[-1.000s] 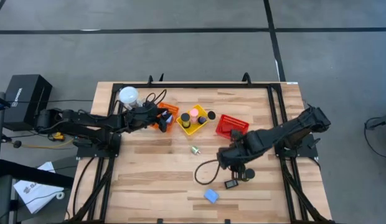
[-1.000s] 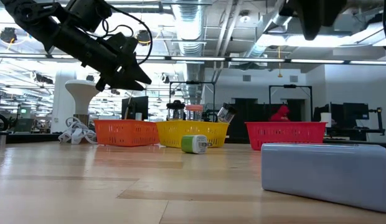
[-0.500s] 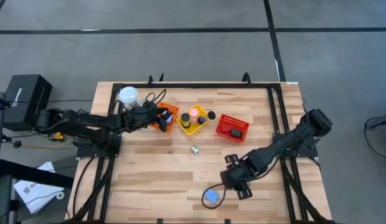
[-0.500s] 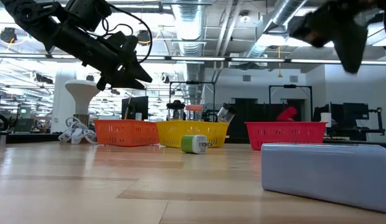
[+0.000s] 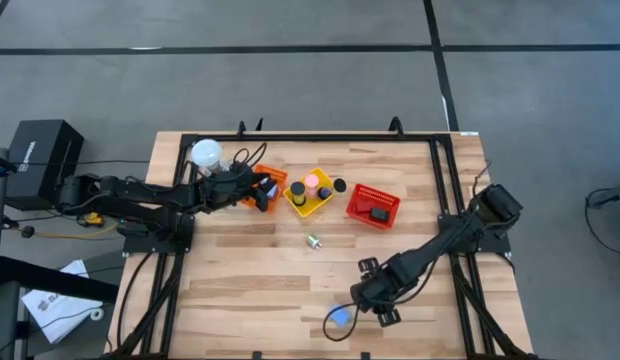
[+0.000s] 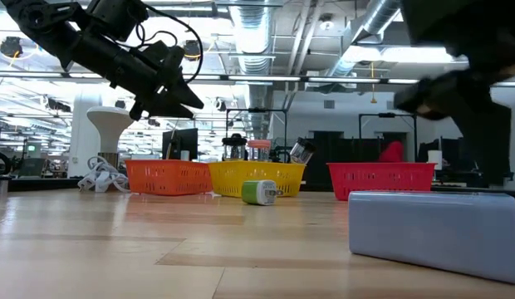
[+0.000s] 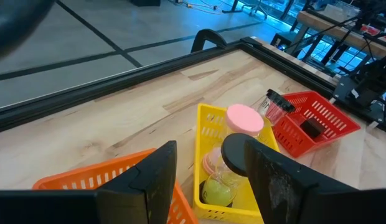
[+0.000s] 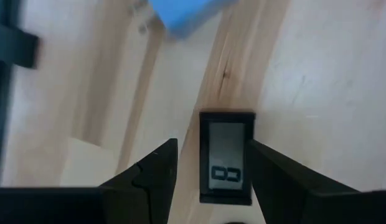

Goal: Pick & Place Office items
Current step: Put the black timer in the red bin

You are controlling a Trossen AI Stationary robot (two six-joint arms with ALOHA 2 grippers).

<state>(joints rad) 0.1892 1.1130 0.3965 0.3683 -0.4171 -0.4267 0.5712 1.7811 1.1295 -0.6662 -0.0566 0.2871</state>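
The right gripper (image 8: 208,180) hangs low over the counter (image 5: 240,270), fingers apart astride the black flat rectangle (image 8: 226,157), long axis parallel to them; the light-blue block (image 8: 188,14) lies just beyond.

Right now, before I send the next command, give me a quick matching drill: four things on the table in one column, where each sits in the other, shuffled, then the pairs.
Things:
1. pink cylinder
2. light-blue block
3. left gripper
4. small black flat item

Places:
A. on bare wood near the table's front edge
B. over the orange basket
C. in the yellow basket
D. between the right gripper's open fingers, on the wood

Pairs: 1-C, 2-A, 3-B, 4-D
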